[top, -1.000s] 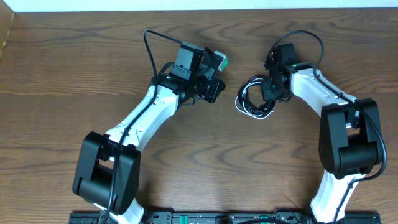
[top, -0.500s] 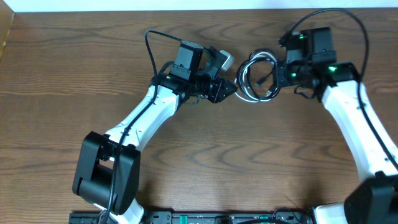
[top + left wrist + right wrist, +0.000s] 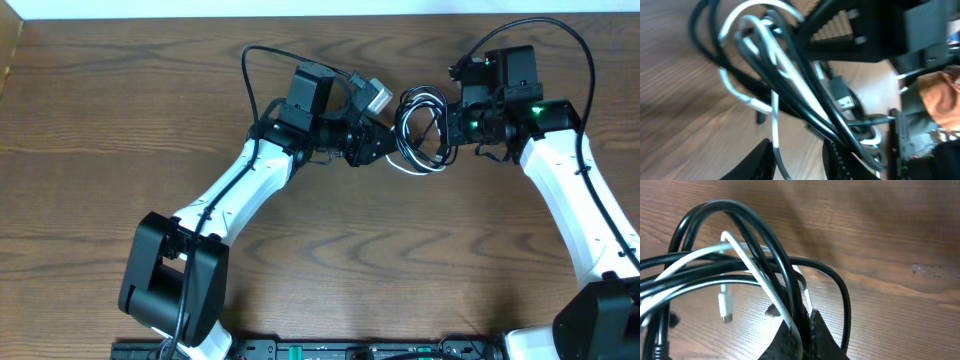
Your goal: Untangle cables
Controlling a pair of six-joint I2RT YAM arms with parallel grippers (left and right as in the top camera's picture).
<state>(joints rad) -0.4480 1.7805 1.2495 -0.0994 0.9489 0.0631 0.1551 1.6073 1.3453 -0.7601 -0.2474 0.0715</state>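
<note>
The black and white cables (image 3: 420,130) hang as one tangled coil between the two arms, near the table's far edge. My right gripper (image 3: 450,128) is shut on the coil. In the right wrist view its fingers (image 3: 802,330) pinch black strands (image 3: 775,250) and a white strand (image 3: 755,272), and a white plug (image 3: 725,305) dangles free above the wood. My left gripper (image 3: 385,140) is at the coil's left side with jaws apart. In the left wrist view a white strand (image 3: 774,125) runs down between its fingers (image 3: 797,160), close to the left one, beside the black loops (image 3: 805,80).
The wooden table (image 3: 330,250) spreads below both arms. A white wall edge (image 3: 300,8) runs along the far side. The left arm's own thick black wire (image 3: 250,70) arcs above its wrist, and the right arm's wire (image 3: 560,30) loops over its wrist.
My right gripper has raised the coil off the table and carried it toward the far edge. My left gripper has opened and moved right to the coil, a white strand now between its jaws.
</note>
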